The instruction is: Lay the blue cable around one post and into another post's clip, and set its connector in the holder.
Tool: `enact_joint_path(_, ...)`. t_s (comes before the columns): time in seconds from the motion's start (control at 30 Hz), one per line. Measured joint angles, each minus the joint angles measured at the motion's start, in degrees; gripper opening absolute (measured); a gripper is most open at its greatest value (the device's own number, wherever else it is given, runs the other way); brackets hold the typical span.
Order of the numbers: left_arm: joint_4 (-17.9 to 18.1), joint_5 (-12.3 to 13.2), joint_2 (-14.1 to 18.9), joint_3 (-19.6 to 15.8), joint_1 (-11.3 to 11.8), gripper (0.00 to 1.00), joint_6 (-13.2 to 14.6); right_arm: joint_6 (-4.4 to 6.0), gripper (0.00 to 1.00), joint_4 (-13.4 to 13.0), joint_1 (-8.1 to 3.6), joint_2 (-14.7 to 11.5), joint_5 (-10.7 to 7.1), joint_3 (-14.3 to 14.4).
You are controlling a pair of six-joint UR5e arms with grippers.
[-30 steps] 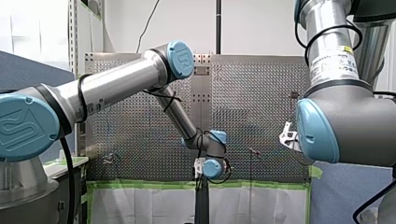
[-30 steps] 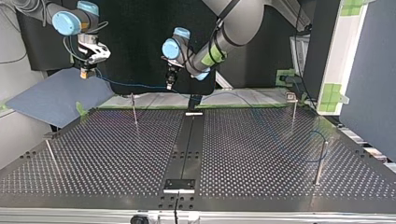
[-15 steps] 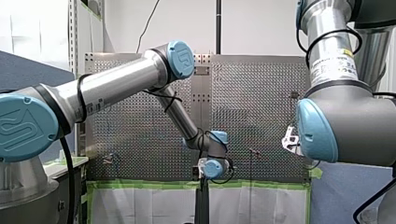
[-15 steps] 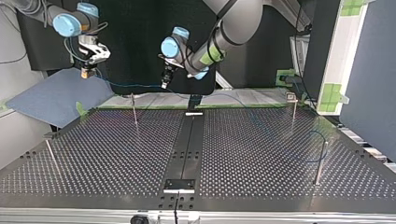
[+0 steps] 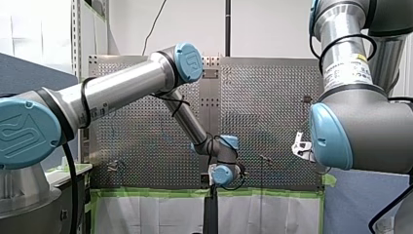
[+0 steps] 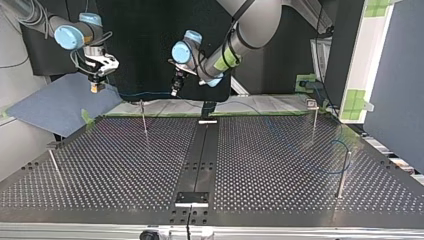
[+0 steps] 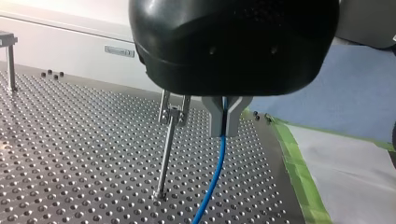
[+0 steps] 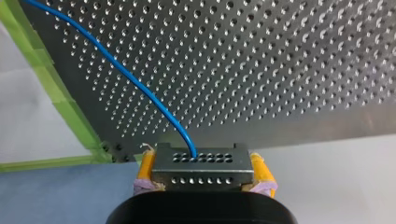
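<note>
Reach my left arm (image 5: 122, 87) far out over the middle, elbow raised, wrist bent downward. Pinch the blue cable (image 7: 212, 177) between my left gripper's (image 7: 225, 119) closed metal fingers. Hold my right arm (image 5: 360, 131) bent and high, my right gripper (image 8: 202, 164) aimed downward, yellow pads (image 8: 145, 169) clamped on the connector (image 8: 201, 158).

Blue cable (image 8: 140, 89); green tape (image 7: 293, 156)
</note>
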Motion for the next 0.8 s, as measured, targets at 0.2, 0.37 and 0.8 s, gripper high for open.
enact_joint_path(0.2,-0.55,0.16,0.01,0.04,0.18,0.01,0.09,-2.21,0.0,-0.27,-0.47,0.09,-2.56,-2.16)
enact_joint_path(0.37,-0.68,0.65,0.02,0.66,0.23,0.01,0.18,-2.74,0.0,-1.18,-1.33,0.14,-5.08,-2.7)
enact_joint_path(0.8,-2.66,0.47,0.05,0.51,-1.1,0.01,1.95,-5.65,0.0,1.24,-4.48,0.99,-12.15,-2.14)
